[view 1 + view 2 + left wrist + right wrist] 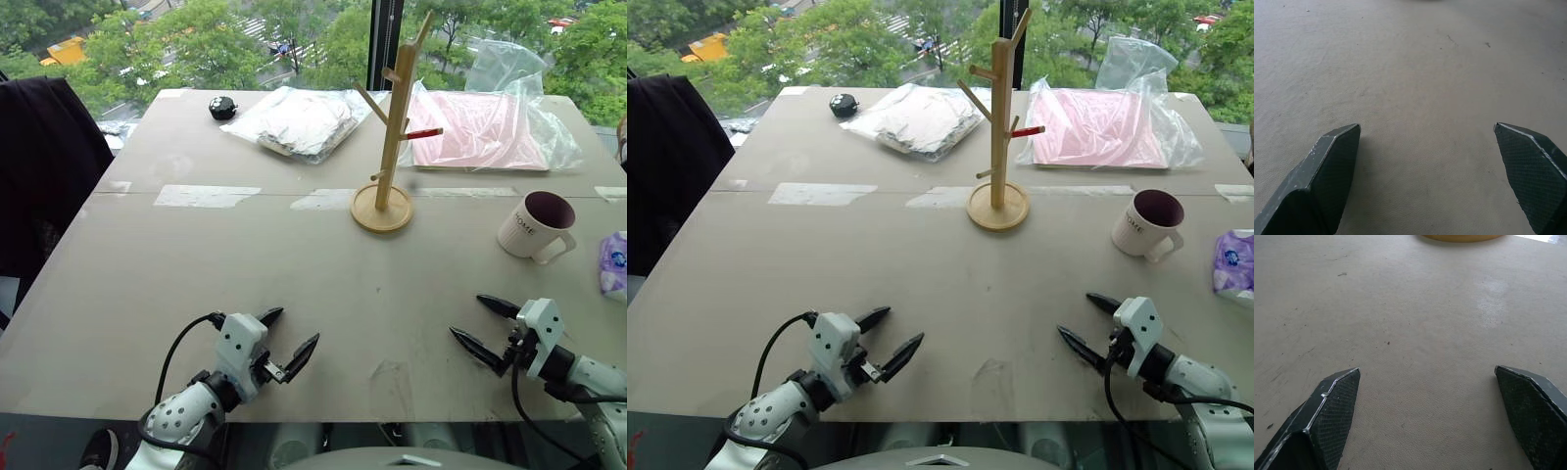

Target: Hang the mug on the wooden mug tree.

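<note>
Hovering low over the near table [196, 264], both grippers, left [289, 338] and right [482, 325], gape wide, holding nothing; the mug [534, 227] stands upright, far right, well apart from the tree [394, 137] at centre.

Each arm ends in a white, boxy wrist housing with small dark screw holes. The left end effector [292, 338] and the right end effector [484, 323] each carry two black, pointed fingers [1327, 171] with a fine cross-hatched texture and pale worn edges. A black cable loops along each forearm.
</note>
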You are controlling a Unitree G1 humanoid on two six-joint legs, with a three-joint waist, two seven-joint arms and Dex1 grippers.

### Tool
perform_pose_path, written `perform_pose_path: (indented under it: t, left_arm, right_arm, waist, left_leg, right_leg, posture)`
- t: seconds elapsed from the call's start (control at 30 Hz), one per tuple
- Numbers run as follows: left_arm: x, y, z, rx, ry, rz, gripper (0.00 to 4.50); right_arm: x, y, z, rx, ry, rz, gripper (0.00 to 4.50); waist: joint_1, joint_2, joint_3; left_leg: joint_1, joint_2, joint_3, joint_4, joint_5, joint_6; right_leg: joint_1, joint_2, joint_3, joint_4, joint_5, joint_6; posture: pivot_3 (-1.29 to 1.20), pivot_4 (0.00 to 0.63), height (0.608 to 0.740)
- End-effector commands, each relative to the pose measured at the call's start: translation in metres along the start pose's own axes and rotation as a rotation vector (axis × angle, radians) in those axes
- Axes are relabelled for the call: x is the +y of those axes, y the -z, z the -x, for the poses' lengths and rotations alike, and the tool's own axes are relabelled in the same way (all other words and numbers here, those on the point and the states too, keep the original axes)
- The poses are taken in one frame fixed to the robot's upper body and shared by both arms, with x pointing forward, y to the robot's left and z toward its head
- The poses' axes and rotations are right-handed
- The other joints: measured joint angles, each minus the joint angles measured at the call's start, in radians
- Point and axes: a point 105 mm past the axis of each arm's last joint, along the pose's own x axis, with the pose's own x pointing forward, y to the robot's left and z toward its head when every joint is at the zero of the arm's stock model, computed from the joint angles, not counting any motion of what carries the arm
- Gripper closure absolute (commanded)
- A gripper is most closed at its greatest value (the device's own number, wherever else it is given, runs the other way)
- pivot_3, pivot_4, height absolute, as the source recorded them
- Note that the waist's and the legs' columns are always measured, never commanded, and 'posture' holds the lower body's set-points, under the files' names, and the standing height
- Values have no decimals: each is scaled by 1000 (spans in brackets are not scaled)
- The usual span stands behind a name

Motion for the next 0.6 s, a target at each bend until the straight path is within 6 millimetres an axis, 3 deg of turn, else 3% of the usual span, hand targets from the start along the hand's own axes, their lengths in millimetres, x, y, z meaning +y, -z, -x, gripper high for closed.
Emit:
perform_pose_path:
  t: [0.03,0.17,0.6]
  left_arm:
    - [1,-10,-4,-36,30,-33,0]
    - [12,-8,-5,-48,38,-40,0]
    - [13,-2,-8,-58,60,-48,0]
  right_arm:
    - [-2,-10,-2,-43,22,15,38]
    - [-2,-10,-7,-57,29,14,38]
    - [-7,-8,-7,-55,32,16,38]
  waist:
    - [0,0,0]
    - [1,0,0]
    - [0,0,0]
  left_leg:
    - [0,0,0,0,0,0]
    - [1,0,0,0,0,0]
    - [1,0,0,0,0,0]
  right_leg:
    - [0,0,0,0,0,0]
    - [0,1,0,1,0,0]
    - [0,0,0,0,0,0]
  posture:
    - [0,150,740]
    - [0,150,740]
    - [0,150,740]
